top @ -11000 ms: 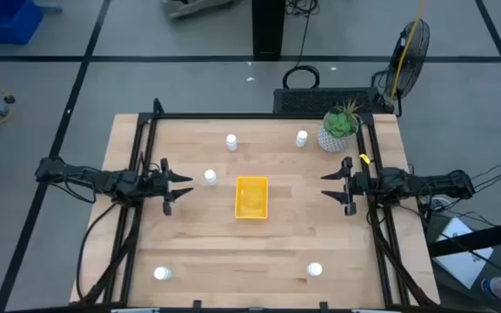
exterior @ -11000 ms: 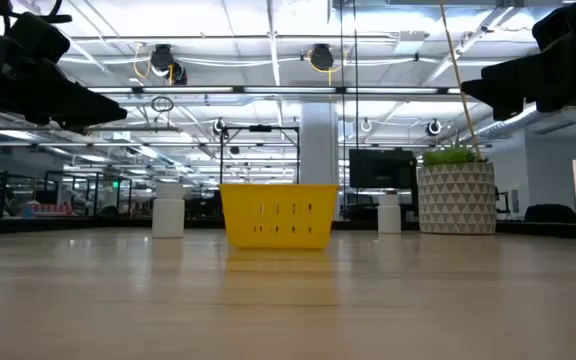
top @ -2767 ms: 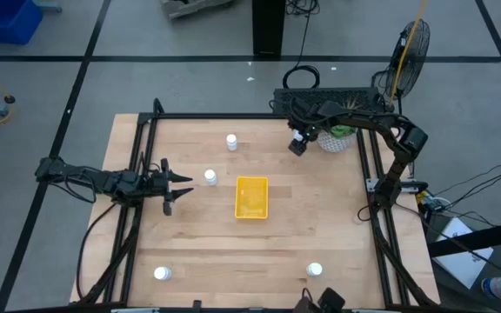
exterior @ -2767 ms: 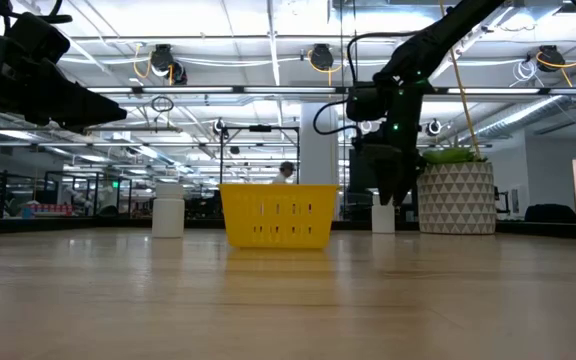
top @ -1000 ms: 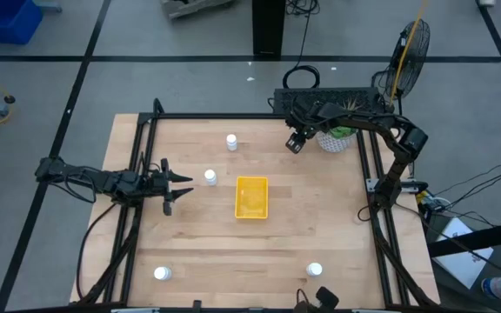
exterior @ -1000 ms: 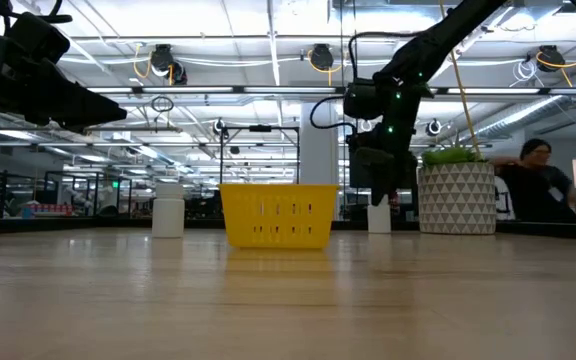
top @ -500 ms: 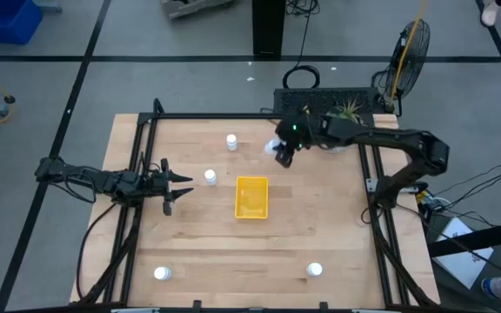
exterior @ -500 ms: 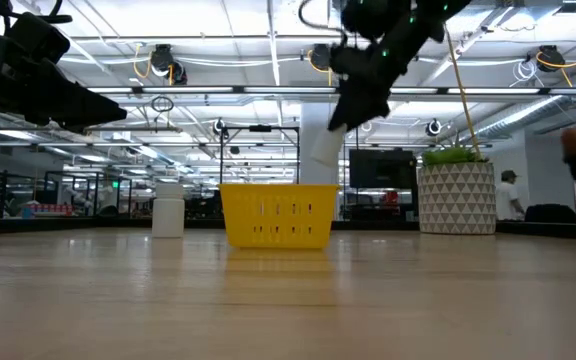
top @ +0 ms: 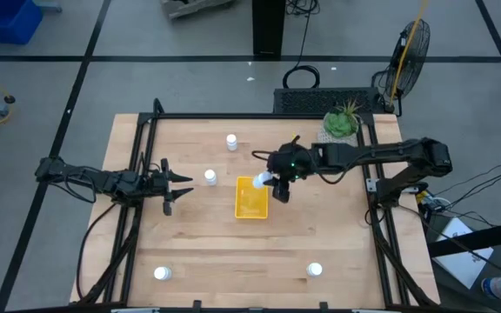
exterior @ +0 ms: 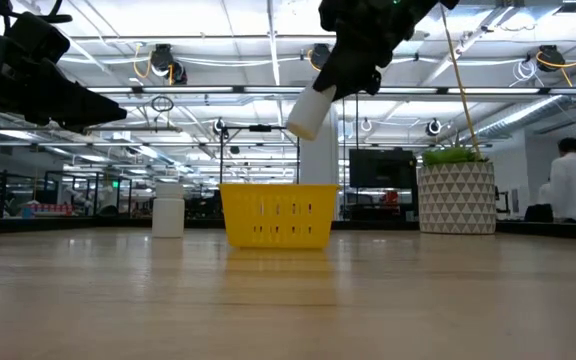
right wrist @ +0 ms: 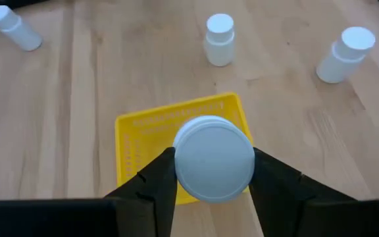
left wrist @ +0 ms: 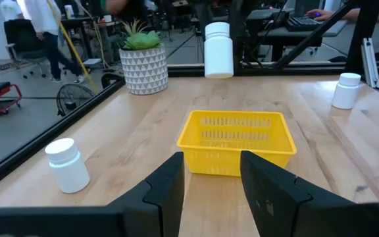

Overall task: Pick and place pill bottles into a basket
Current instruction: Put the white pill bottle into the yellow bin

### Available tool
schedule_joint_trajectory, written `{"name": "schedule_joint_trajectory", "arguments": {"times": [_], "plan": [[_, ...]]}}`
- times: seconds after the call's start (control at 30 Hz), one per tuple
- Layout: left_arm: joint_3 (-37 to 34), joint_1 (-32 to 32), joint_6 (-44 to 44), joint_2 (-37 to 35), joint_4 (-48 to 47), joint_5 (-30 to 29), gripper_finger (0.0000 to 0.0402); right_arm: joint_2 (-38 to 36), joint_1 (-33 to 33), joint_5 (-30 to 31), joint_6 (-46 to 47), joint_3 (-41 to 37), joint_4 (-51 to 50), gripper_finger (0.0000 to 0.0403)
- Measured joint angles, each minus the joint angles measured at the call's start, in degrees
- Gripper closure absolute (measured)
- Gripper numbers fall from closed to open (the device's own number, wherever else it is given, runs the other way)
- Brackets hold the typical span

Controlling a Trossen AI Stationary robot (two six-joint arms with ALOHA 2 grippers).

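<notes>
The right gripper (top: 272, 181) has carried one pill bottle (top: 263, 181) away from the far side of the table, beside the potted plant (top: 339, 123), where it stood a second ago, and now holds it in the air over the far end of the yellow basket (top: 251, 198). In the right wrist view its fingers (right wrist: 151, 181) close on either side of the bottle's round end, with the basket directly beyond, so the grip is judged secure. The low view shows the bottle (exterior: 308, 112) well clear above the basket rim (exterior: 278, 188), not yet lowered. Its long axis is tilted, not upright: the lower free end points down toward about 7 o'clock in that view, the upper end being taken into the fingers toward 1 o'clock. Which end carries the cap cannot be settled. The basket appears empty, so this is judged the first of five placements, with transport nearly done and lowering and release outstanding. On the high view's clock face centred on the basket, the other bottles stand on the table at about 10 o'clock (top: 210, 176), 11 o'clock (top: 231, 141), 7 o'clock (top: 162, 273) and 5 o'clock (top: 315, 269), all well apart from it. The left gripper (top: 177, 183) waits at 9 o'clock near the table's edge, jaws parted and holding nothing.
</notes>
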Motion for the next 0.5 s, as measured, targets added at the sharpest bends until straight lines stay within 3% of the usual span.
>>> {"name": "schedule_joint_trajectory", "arguments": {"times": [0.5], "plan": [[-0.02,0.00,0.03,-0.01,0.00,-0.13,0.0249,6.86,1.57,4.36,-1.89,13.21,-15.47,0.0256]]}}
